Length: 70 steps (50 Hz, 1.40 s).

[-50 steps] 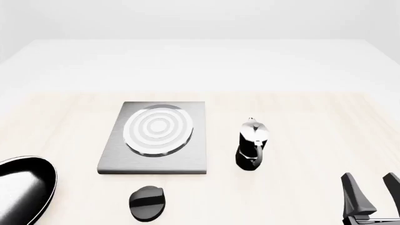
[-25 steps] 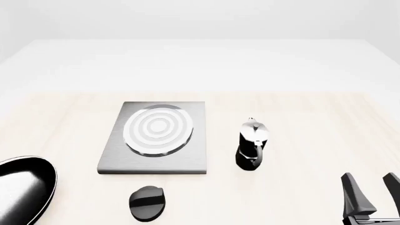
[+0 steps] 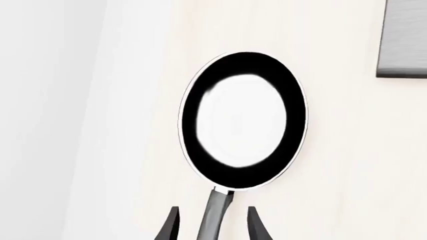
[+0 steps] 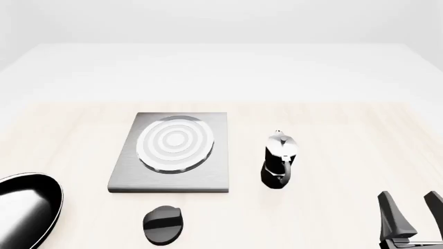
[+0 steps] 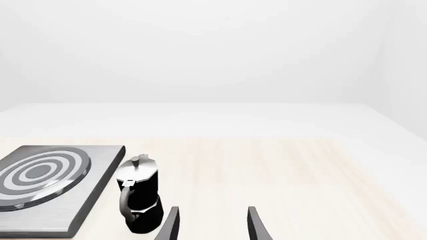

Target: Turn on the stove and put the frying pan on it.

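The frying pan [image 4: 26,207] lies at the table's front left, black with a pale glossy inside. In the left wrist view the pan [image 3: 243,120] lies ahead, and its dark handle [image 3: 215,217] runs between the fingers of my left gripper [image 3: 213,214]. That gripper is open, with a gap on each side of the handle. The stove [image 4: 207,174] is a grey slab with a ringed burner [image 4: 175,142] at the table's middle. Its black oval knob [image 4: 163,224] lies in front of it. My right gripper [image 4: 414,215] is open and empty at the front right.
A black-and-silver moka pot [image 4: 279,158] stands just right of the stove, and it also shows in the right wrist view [image 5: 139,200] beside the stove [image 5: 93,192]. A stove corner [image 3: 403,40] shows in the left wrist view. My left gripper is outside the front view.
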Available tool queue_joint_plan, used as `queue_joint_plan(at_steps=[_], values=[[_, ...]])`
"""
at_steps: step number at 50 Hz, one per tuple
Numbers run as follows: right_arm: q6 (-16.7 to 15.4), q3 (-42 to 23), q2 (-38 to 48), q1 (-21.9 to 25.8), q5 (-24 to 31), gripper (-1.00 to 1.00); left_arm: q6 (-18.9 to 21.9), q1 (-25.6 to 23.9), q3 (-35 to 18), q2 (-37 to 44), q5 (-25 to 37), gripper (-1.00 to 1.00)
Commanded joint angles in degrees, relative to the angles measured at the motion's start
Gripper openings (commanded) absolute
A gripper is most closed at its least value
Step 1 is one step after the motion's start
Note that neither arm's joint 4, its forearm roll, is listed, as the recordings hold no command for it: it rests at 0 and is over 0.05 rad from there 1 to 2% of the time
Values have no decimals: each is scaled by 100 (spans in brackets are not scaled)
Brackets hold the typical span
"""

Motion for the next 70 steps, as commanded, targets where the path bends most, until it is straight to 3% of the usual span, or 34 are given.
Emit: queue_joint_plan(at_steps=[1, 27, 49, 70], values=[[-1, 0, -2, 0, 0, 100, 107, 190, 72, 314, -357, 100], [1, 0, 1, 0, 0, 100, 384, 396, 475, 569, -653, 100], [0, 0, -1, 0, 0, 100, 714, 753, 917, 1214, -1646, 100], [0, 0, 0, 0, 0, 100, 989, 900, 1157, 1508, -1856, 100]])
